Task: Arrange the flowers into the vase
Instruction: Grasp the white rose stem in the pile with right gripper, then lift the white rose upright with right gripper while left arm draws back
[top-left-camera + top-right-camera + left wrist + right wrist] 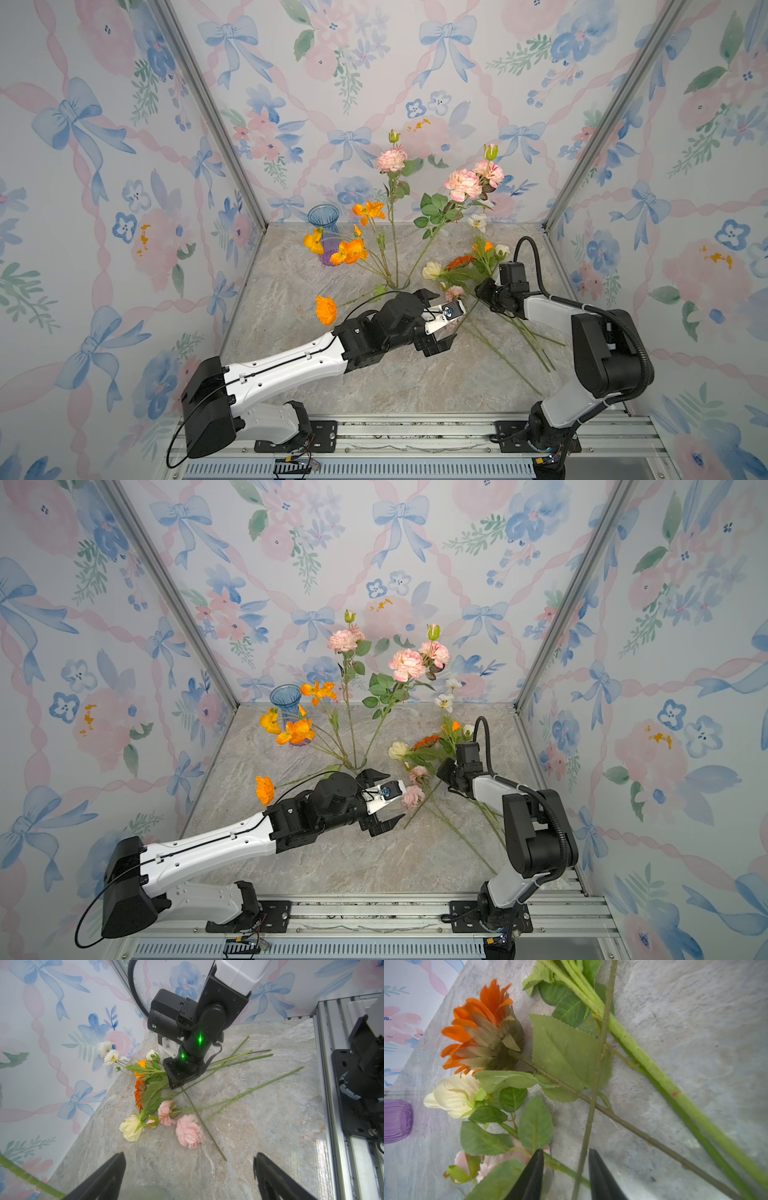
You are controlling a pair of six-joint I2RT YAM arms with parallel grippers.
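White-shelled arms (286, 365) with black joints (606, 357), black corrugated cables (132, 987) and black pointed fingers (108, 1178).

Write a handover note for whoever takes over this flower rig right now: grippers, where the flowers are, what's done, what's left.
Left gripper: open, empty, hovering over the table near a loose pink bloom.
Right gripper: down on the pile, jaws apart astride a thin stem, not pinching it.
Done: orange poppies and tall pink flowers stand in the clear vase.
Left: the pile lying flat on the right side, with a cream rose, orange daisy, white blooms and pink ones.
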